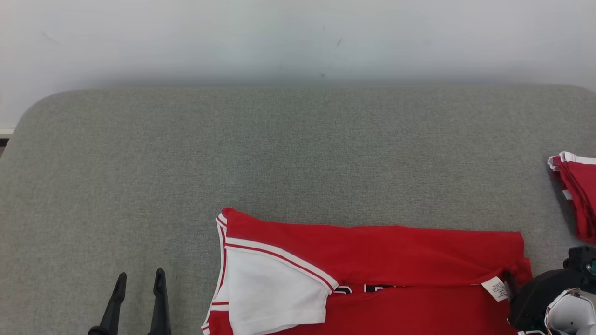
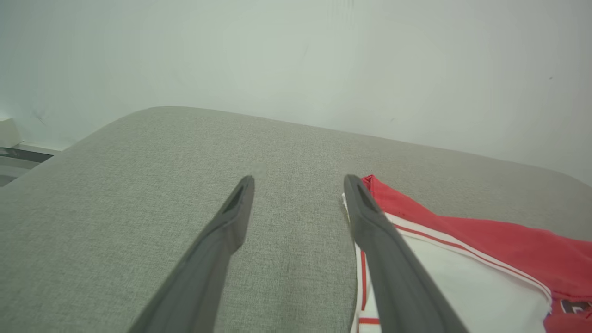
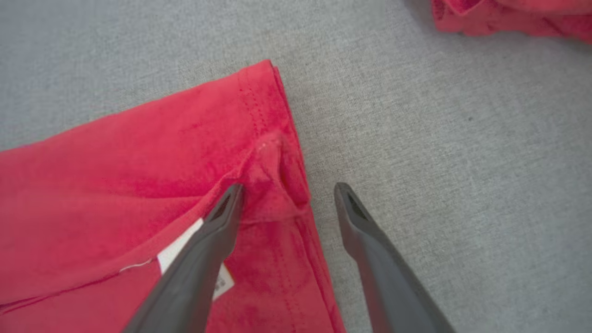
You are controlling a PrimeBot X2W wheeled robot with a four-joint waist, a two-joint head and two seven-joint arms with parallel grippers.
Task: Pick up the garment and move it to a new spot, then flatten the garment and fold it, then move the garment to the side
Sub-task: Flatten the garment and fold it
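Partly done | red jersey (image 1: 396,251) lay flat, one edge folded | left gripper (image 1: 139,274) released, beside jersey sleeve | right gripper (image 3: 286,187) released, over jersey hem | side move remained

Grey surface (image 1: 298,153); red pile (image 1: 582,195) (perhaps folded garments).

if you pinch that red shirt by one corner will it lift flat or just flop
Probably floppy: the red shirt lies folded over itself with soft creases, so it should sag from one pinch. Likely light, being thin cloth. Pushed, it would probably bunch on the textured grey surface rather than slide.
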